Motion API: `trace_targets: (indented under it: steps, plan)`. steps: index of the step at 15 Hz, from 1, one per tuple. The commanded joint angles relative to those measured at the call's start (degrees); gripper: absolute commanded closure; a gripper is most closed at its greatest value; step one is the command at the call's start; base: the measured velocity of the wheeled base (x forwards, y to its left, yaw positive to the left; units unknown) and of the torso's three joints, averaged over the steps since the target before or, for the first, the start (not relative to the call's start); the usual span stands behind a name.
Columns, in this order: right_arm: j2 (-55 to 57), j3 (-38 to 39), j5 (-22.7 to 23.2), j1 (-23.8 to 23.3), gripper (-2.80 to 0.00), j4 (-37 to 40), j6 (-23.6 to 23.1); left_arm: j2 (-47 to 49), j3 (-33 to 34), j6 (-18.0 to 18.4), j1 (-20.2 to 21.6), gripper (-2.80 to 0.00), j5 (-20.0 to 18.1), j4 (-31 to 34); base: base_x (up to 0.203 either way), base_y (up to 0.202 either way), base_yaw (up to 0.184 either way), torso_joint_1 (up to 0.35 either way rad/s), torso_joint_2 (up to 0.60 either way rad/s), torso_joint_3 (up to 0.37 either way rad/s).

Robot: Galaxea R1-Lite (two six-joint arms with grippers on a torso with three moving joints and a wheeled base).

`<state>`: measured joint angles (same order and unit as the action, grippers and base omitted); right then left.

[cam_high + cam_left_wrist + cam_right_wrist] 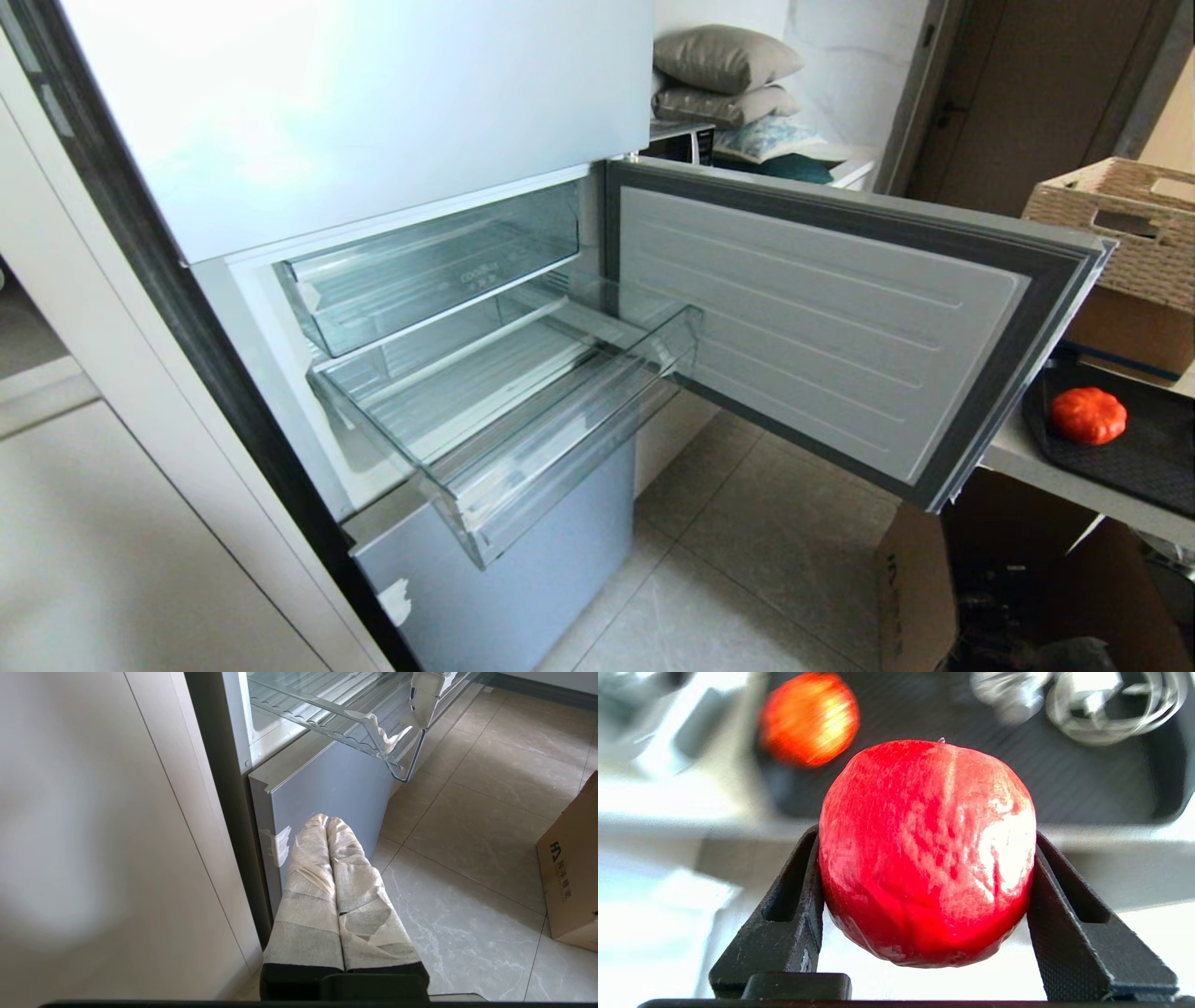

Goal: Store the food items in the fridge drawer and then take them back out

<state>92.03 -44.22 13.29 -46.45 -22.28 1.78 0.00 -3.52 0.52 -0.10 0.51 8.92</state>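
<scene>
My right gripper (926, 840) is shut on a smooth, round red apple-like food item (924, 858), gripped between its two black fingers above the pale counter edge; this gripper is outside the head view. A squat, ribbed orange-red food item (1088, 415) lies on the black tray (1148, 467) at the right and shows blurred behind the apple (810, 718) in the right wrist view. The fridge drawer (560, 439), clear and deep, stands pulled out and holds nothing. My left gripper (327, 820), with tape-wrapped fingers, is shut and parked low by the fridge's bottom door.
The shallower upper drawer (420, 271) sits above, pushed in. The fridge door (840, 317) stands open to the right, between the drawer and the tray. A cardboard box (934, 597) stands on the tiled floor, a wicker basket (1120, 224) on the counter. Cables (1101, 700) lie on the tray.
</scene>
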Motion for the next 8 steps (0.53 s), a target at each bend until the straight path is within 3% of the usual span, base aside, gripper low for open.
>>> trace_targets:
  steps: [1, 8]
  plan:
    - [-15.16, 8.9, 1.06, 2.58, 0.0, 0.83, -0.08, 0.09, 0.01, 0.0, 0.01, 0.0, 0.02, 0.04, 0.0, 0.0, 0.0, 0.0, 0.0, 0.0]
    - [-25.78, 20.15, 2.26, 8.4, 0.0, 2.15, 0.02, 0.09, 0.01, 0.0, 0.01, 0.0, 0.02, 0.04, 0.0, 0.0, 0.0, 0.0, 0.0, 0.0]
